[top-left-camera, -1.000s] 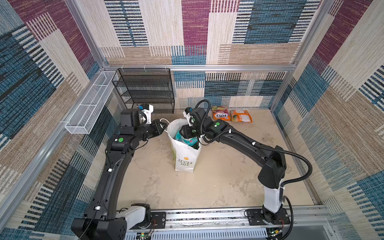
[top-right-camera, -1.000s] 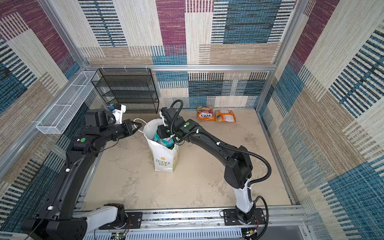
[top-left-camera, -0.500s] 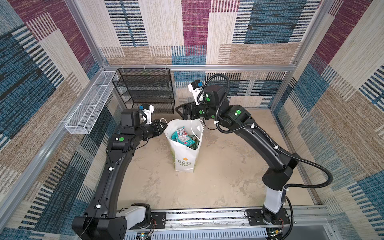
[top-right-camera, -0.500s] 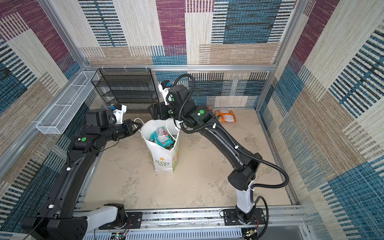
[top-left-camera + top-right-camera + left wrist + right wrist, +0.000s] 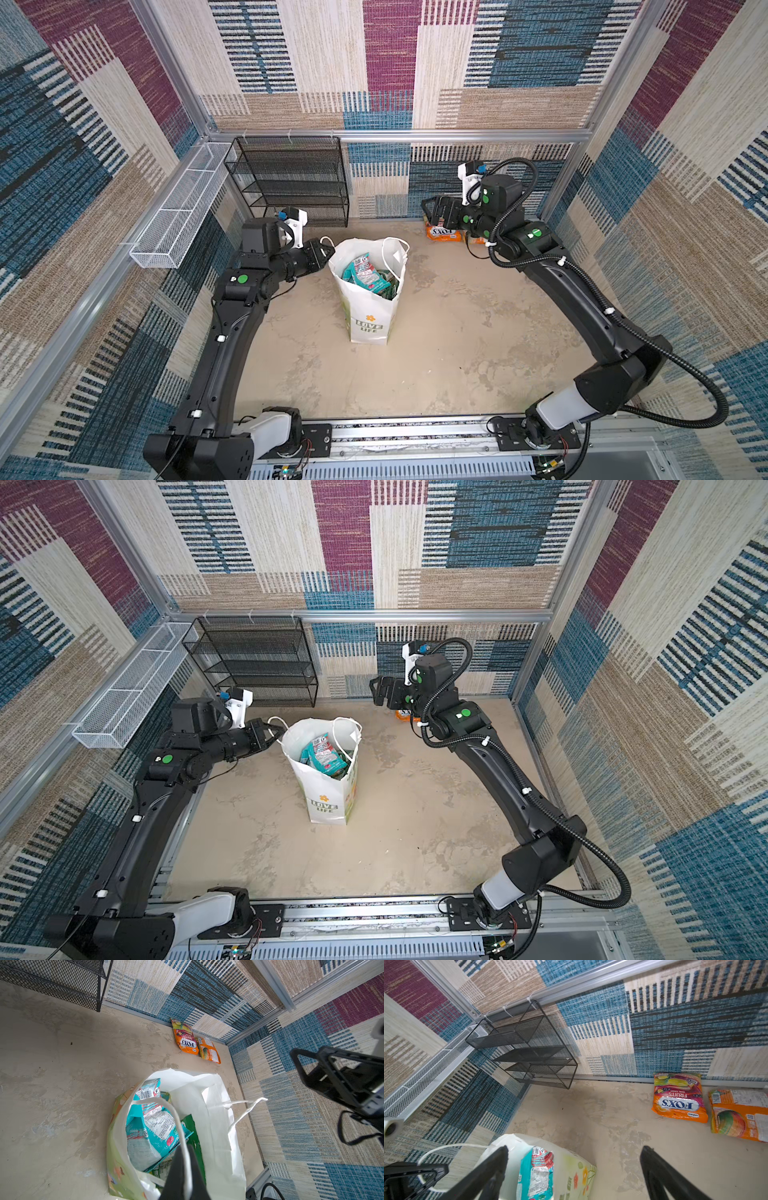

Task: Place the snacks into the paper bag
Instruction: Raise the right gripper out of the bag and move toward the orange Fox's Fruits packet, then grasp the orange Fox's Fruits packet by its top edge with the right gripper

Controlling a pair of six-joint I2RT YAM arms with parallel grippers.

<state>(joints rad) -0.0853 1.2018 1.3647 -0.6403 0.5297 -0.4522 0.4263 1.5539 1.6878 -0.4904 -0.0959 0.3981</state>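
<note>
Two orange packets remained at frame right; right gripper, wide and empty, had left the paper bag, left gripper pinching its handle

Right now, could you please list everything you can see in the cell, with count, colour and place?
paper bag: one, white with green print, upright mid-floor
bagged snacks: several, teal and green, inside the bag; exact count hidden
FOX'S packet: one, orange, floor by back wall
second packet: one, orange, beside it
mesh rack: one, black, back wall
wire basket: one, white, left wall
left gripper: black, shut on the bag's cord handle
right gripper: black, open, empty, near back wall
</note>
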